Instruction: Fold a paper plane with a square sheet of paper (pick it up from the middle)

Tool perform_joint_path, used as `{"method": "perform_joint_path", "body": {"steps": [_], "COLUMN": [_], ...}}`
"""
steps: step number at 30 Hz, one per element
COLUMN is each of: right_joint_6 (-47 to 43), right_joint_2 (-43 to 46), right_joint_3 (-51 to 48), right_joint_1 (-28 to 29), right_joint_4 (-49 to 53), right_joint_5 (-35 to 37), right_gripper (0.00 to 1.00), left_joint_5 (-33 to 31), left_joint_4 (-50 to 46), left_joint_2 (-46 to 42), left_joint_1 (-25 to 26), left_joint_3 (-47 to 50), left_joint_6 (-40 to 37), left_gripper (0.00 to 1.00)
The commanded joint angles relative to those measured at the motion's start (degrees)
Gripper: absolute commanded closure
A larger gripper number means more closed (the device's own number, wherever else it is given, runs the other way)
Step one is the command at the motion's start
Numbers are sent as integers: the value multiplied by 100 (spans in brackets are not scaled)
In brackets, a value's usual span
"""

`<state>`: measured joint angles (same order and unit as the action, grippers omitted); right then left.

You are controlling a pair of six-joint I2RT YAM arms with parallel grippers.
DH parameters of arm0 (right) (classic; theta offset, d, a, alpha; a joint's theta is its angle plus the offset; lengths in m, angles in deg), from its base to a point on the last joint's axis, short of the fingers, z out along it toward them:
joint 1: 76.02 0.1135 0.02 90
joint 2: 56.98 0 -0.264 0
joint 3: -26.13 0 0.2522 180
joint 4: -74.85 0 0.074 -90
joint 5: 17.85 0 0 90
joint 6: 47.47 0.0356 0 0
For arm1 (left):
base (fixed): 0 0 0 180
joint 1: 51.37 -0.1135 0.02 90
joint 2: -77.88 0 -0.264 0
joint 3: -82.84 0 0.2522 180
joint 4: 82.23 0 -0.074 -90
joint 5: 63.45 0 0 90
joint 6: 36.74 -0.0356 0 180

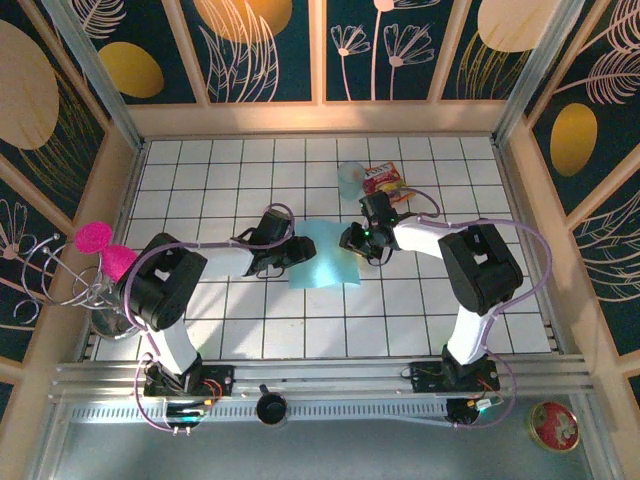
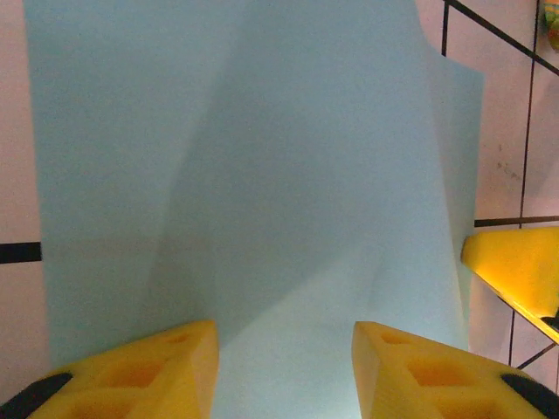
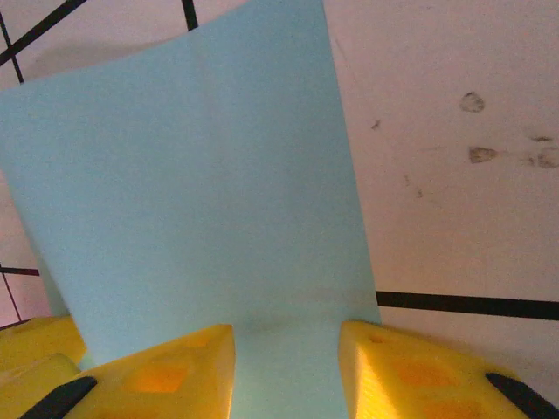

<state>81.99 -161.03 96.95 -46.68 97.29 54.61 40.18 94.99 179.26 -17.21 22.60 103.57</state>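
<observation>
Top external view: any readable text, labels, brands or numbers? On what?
Nothing can be read as words.
Red-and-yellow snack packet: white lettering, too blurred to read.
Round red tin with gold rim: markings too small to read.
Light teal square sheet of paper: plain, no text.

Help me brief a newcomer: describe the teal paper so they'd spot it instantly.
Find the white tiled table, then its centre. The square sheet of paper lies there: thin, plain light teal, unlike the translucent cup and red-and-yellow snack packet beyond it.
</observation>
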Motion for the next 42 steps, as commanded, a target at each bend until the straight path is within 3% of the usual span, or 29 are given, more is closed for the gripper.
{"method": "perform_joint_path", "body": {"steps": [1, 14, 27, 42], "right_joint_6": [-2, 75, 398, 851], "right_joint_2": [-217, 2, -438, -553], "right_joint_3": [60, -139, 51, -148], "right_joint_1": [35, 76, 415, 491], "right_joint_4": [13, -302, -798, -1491], "right_joint_5": [-168, -320, -688, -1261], "right_gripper": [64, 65, 68, 70], "left_joint_5": [-145, 75, 149, 74], "left_joint_4": [36, 675, 271, -306], "left_joint_2": [-97, -404, -173, 45], "left_joint_1": [5, 3, -2, 0], "left_joint_3": [247, 553, 377, 104], "left_joint_6": [201, 540, 639, 533], "left_gripper": [52, 37, 25, 30]}}
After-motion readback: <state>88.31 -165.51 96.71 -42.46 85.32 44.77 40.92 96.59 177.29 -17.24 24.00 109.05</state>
